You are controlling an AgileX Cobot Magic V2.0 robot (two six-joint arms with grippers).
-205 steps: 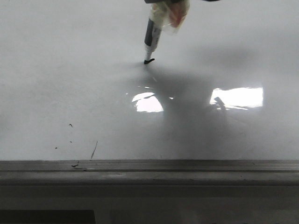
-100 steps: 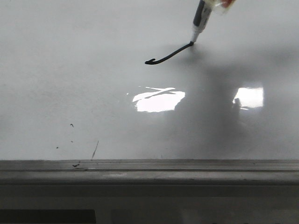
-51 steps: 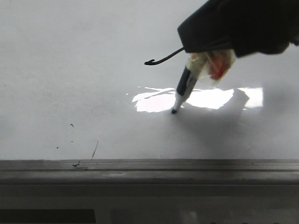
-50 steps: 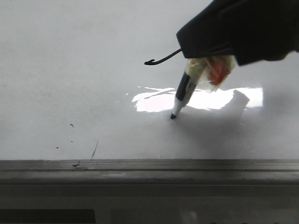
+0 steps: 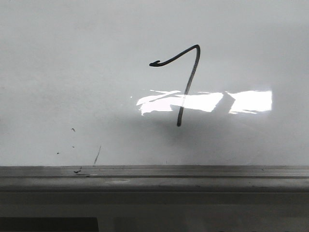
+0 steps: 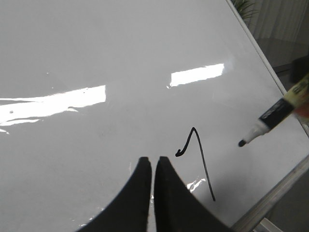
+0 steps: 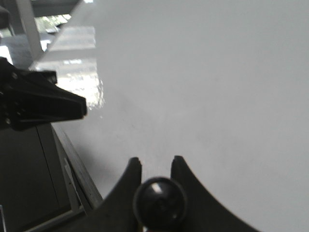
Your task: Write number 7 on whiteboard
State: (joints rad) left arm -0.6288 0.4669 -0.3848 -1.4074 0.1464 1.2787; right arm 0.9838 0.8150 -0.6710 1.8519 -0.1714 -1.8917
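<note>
The number 7 [image 5: 186, 82] stands whole in thin black line on the whiteboard [image 5: 72, 58], with a hooked top bar and a slanting stem. No gripper shows in the front view. The left wrist view has the number 7 [image 6: 202, 162] just beside my left gripper [image 6: 152, 160], which is shut and empty above the whiteboard [image 6: 96, 53]. A black-and-white marker [image 6: 273, 118] hangs off to the side, its tip clear of the stroke. My right gripper [image 7: 156, 162] is shut on the marker [image 7: 160, 203], seen from its round black end, over the whiteboard [image 7: 217, 72].
A grey metal ledge [image 5: 154, 176] runs along the board's near edge. Small black specks and a short scratch [image 5: 97, 155] mark the board at lower left. The left arm's black gripper [image 7: 43, 106] shows at the side of the right wrist view.
The marker drew the top bar rightward, then the stem down toward the ledge. The right gripper with the marker has since left the front view, and the stem shows whole.
</note>
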